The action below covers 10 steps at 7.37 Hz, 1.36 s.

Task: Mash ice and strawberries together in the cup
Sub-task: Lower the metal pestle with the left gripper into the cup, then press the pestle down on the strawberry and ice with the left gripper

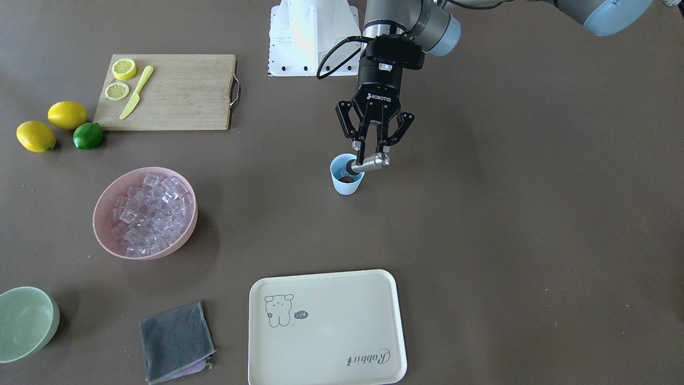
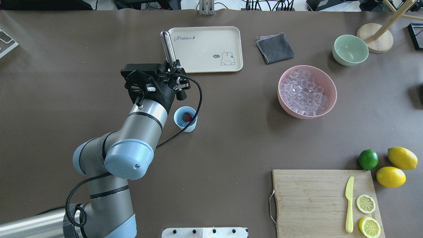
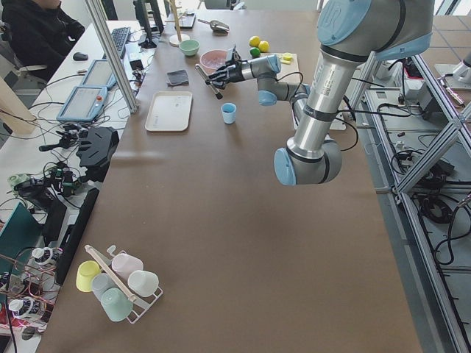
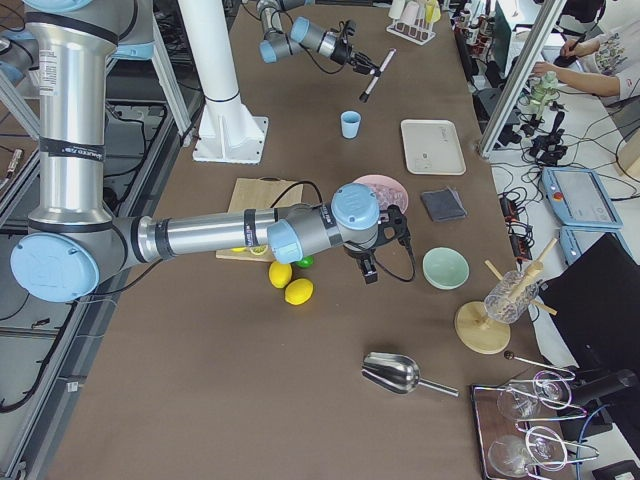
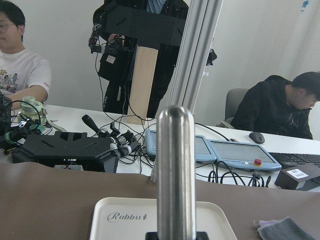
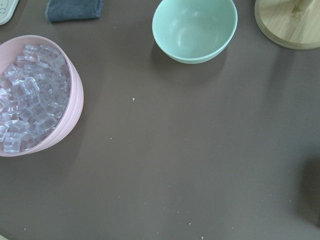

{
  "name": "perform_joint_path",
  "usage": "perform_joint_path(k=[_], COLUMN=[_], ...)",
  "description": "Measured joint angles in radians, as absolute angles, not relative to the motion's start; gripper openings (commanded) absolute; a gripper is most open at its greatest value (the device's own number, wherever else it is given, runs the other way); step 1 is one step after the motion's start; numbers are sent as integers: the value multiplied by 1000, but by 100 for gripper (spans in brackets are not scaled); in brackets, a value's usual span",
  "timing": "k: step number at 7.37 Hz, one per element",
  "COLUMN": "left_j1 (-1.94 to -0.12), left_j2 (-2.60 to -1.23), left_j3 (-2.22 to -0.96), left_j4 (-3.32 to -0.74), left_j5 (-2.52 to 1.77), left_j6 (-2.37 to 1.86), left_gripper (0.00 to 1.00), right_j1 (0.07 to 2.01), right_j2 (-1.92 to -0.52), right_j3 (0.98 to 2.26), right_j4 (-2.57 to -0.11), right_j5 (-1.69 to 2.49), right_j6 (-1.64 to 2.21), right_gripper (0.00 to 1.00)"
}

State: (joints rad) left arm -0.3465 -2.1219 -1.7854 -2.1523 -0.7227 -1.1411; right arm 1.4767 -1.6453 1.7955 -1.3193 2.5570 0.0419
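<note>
left end effector [image 1: 370,155] has both fingers closed on a steel muddler [image 1: 376,161], gripping it toward its black end, with the rod tilted. in the front-facing view that black end overlaps the mouth of the light blue cup [image 1: 346,185], as if dipped inside. both side views show the muddler raised in the air above the cup and clear of it. the cup stands upright on the desk [image 1: 481,224]. the overhead and front-facing views look into the cup, where one red strawberry [image 2: 187,116] lies. whether any ice is in the cup cannot be told. the ice [image 1: 150,211] is piled in a pink bowl [image 1: 101,214], well apart from the cup on the robot's right. right end effector [image 4: 368,268] shows only in the right-side view, far from the cup beside the pink bowl. whether it is open, i cannot tell. its wrist camera looks down on that ice and a pale green bowl [image 6: 195,30].
</note>
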Motion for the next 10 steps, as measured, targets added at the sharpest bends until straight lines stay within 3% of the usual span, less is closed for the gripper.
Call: perform_joint_path(k=[10], left_j1=[-225], left_j2=[-2106], left_j3=[-1690], left_j4=[-2164], left_j5=[-613], left_j6=[-1216], left_gripper=[0], right_j1=[1452], right_j2=[-1605], right_j3=[1794], right_j4=[-1334], right_j5=[2532], right_j6=[41], right_gripper=[98])
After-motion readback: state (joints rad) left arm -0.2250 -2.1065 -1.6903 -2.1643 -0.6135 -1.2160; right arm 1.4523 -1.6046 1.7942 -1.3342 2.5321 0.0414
